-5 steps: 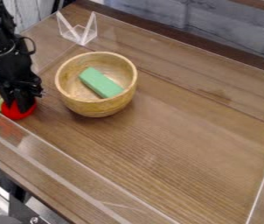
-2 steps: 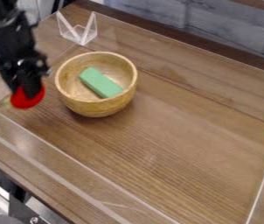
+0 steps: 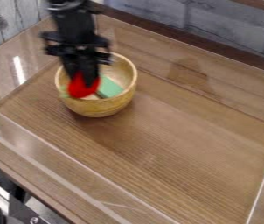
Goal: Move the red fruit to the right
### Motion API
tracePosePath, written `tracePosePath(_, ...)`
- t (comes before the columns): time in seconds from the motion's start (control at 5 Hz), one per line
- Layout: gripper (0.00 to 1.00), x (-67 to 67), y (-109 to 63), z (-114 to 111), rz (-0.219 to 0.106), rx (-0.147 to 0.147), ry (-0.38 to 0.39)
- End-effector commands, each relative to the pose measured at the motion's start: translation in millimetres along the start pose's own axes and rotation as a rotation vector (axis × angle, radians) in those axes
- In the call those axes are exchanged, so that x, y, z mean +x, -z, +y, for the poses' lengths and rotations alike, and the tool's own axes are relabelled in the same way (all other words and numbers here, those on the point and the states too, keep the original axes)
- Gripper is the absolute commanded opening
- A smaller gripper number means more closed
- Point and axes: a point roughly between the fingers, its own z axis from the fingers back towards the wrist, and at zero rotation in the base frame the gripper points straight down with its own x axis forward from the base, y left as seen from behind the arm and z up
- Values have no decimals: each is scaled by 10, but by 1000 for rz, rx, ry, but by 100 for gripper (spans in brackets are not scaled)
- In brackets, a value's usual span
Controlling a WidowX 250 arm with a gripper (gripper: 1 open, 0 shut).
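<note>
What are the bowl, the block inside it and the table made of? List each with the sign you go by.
Bowl: looks like pale turned wood, matte, with faint grain on its wall.
Green block: uniform flat green, probably plastic or painted wood; partly hidden, so unsure.
Table: brown wood or wood-look laminate, with long grain lines and a soft sheen.

1. Arm (image 3: 72, 19): black throughout, with a matte finish; it is blurred, so fine detail such as screws or markings cannot be made out.
2. Wrist block: a wider black cross-piece, roughly rectangular, broader than the parts above and below it.
3. Tool (image 3: 86, 80): two slim, dark, straight fingers (image 3: 90, 66) extending from the wrist block, narrower than the rest of the arm.
4. Cables: none can be told apart from the black body at this sharpness.
</note>
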Motion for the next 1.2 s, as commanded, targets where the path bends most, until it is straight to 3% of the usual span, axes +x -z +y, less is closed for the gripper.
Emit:
tracePosePath(0.0,0,247,-106,-219,-53,10,71)
tracePosePath(0.4,0,536,-261,-910,-74,-9,147)
tracePosePath(0.6,0,634,-206,-1191,-80,-3,124)
tracePosePath(0.8,0,746,-70,-1303,-83,7,108)
tracePosePath(1.0,0,742,67,-1351,-84,17,174)
